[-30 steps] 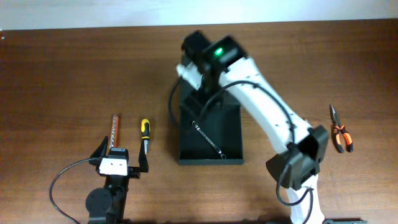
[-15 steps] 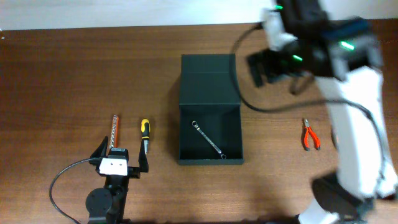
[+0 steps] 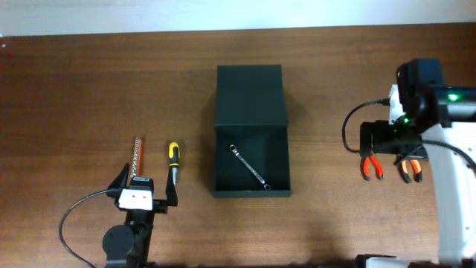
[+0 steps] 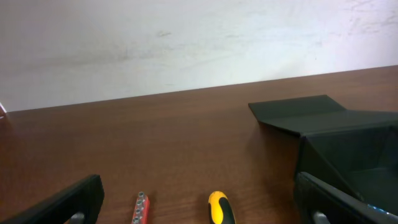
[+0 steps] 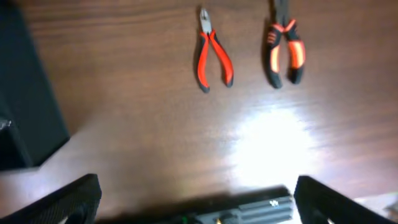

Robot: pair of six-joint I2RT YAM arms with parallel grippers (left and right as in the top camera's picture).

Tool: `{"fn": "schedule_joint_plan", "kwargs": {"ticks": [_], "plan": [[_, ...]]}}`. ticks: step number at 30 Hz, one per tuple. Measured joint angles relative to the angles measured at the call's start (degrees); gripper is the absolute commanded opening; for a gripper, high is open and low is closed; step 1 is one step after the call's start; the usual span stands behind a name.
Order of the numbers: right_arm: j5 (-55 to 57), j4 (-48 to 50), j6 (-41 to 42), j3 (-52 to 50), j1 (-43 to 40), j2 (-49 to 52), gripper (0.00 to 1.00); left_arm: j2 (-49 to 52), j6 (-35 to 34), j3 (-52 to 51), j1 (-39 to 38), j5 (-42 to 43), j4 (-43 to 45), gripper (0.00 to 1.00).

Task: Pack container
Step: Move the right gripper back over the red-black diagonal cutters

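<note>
**A:** What lies at the left of the table (image 3: pixel 67 89)?

**B:** The left gripper (image 3: pixel 146 187) sits near the front edge. Its fingers are spread wide and hold nothing. Just beyond its tips two tools lie side by side without touching. On the left is a red-orange rod (image 3: pixel 136 156), and on the right a screwdriver (image 3: pixel 172 160) with a yellow and black handle.

**A:** And the container?

**B:** The container (image 3: pixel 251 193) stands in the middle of the table, to the right of the screwdriver and well apart from it. Its flap lid (image 3: pixel 249 93) lies folded back flat on the far side, and the inside is in plain view. A slim metal wrench (image 3: pixel 249 167) lies slantwise on its floor.

**A:** What about the right side?

**B:** The right gripper (image 5: pixel 196 186) hangs over the table, well to the right of the container. It is released, with its fingers far apart and nothing between them. Two pairs of pliers lie there side by side, not touching. The red-handled pliers (image 3: pixel 371 165) are nearer the container, and the orange-and-black pliers (image 3: pixel 409 169) lie beyond them. From overhead, the gripper's dark body covers their noses. The right wrist view is blurred, but it shows both pairs lying on the wood.
</note>
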Motion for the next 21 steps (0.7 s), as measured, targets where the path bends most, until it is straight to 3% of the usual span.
{"fn": "schedule_joint_plan", "kwargs": {"ticks": [14,21], "plan": [[-8.5,29.1,-1.4,-21.8,-1.3,0.3,0.99,0.0,0.0,0.0,0.0,0.0,0.0,0.99],[-8.9,30.2,-1.7,-24.4,-1.3,0.4,0.99,0.0,0.0,0.0,0.0,0.0,0.0,0.99]]}}
